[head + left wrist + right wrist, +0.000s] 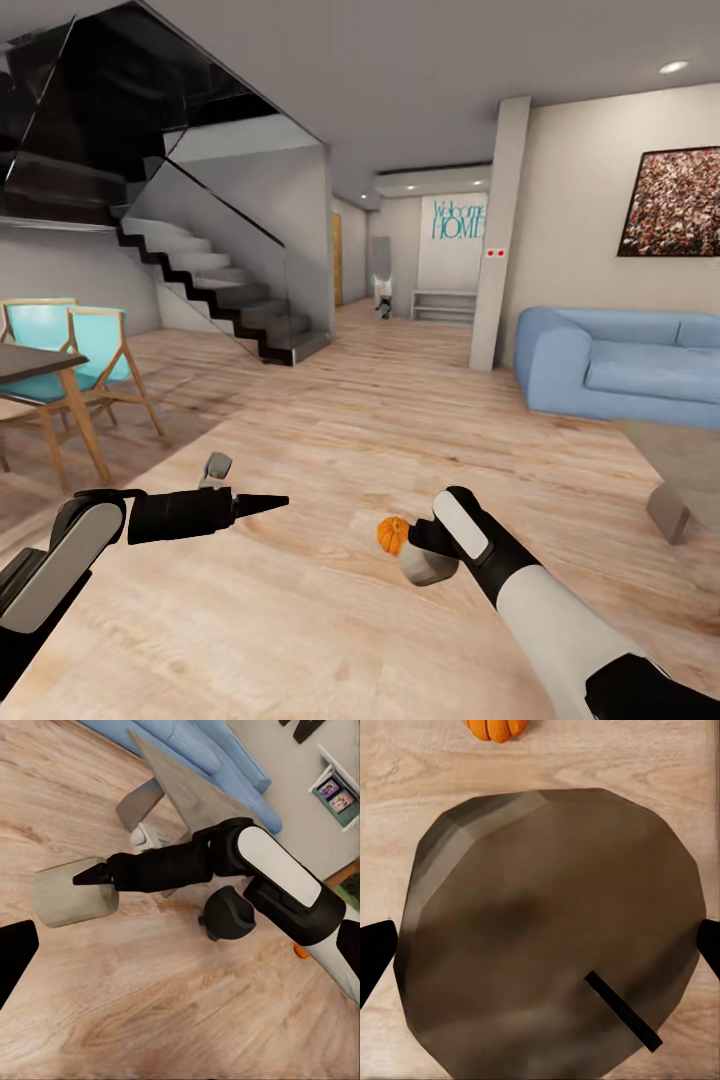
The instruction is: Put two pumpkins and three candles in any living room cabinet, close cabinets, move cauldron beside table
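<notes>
My right gripper (430, 550) is shut on a grey-beige candle (424, 568), held just above the wood floor. In the right wrist view the candle's top (547, 930) with its dark wick lies between the black fingertips (375, 956). The left wrist view shows the same candle (71, 892) side-on in the right gripper (94, 877). An orange pumpkin (391, 535) sits on the floor right beside the candle, and it also shows in the right wrist view (495, 727). My left gripper (265, 503) hovers open to the left, holding nothing. The table (680, 470) stands at the right. The cabinet is out of view; the black cauldron shows on the floor in the left wrist view.
A blue sofa (620, 365) stands behind the table against the right wall. Teal chairs (95, 350) and a dark dining table (30, 362) are at the left. A staircase (215, 280) rises at the back left, and a pillar (498, 235) stands mid-room.
</notes>
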